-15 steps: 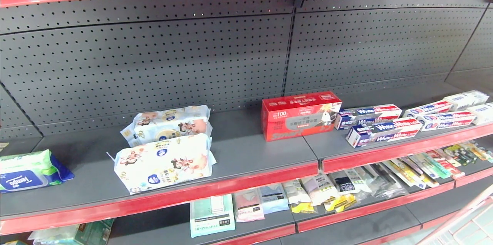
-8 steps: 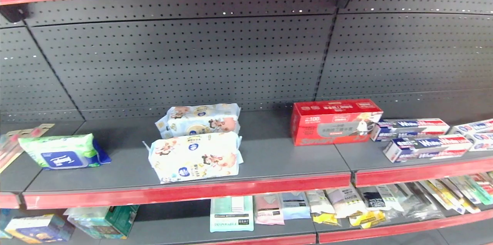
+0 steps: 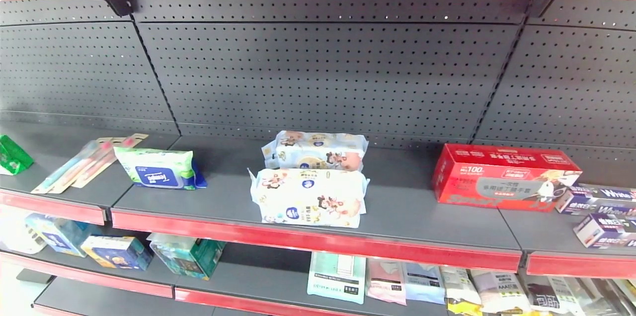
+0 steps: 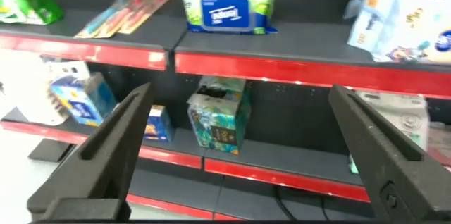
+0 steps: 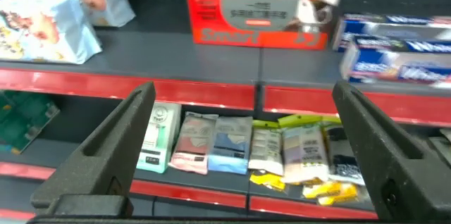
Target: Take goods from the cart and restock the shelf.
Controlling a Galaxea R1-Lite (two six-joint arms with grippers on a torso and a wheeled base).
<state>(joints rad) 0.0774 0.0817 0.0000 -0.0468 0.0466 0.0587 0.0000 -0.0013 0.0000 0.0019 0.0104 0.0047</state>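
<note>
Grey shelf (image 3: 218,192) w/ red front edge, pegboard (image 3: 318,72) behind. Wipes packs (image 3: 310,197) sit mid-frame, red box (image 3: 502,177) at right. Left gripper (image 4: 239,90) & right gripper (image 5: 243,86): fingers spread wide, nothing between 'em.

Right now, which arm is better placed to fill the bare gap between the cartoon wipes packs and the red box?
Right, probably. The right claw, open and empty, faces the red box and that gap; the left claw faces the green wipes pack farther left.

Head camera looks down at the shelf (image 3: 407,206); both wrist cameras face it lower, closer; all share the printed wipes pack (image 3: 310,197).
</note>
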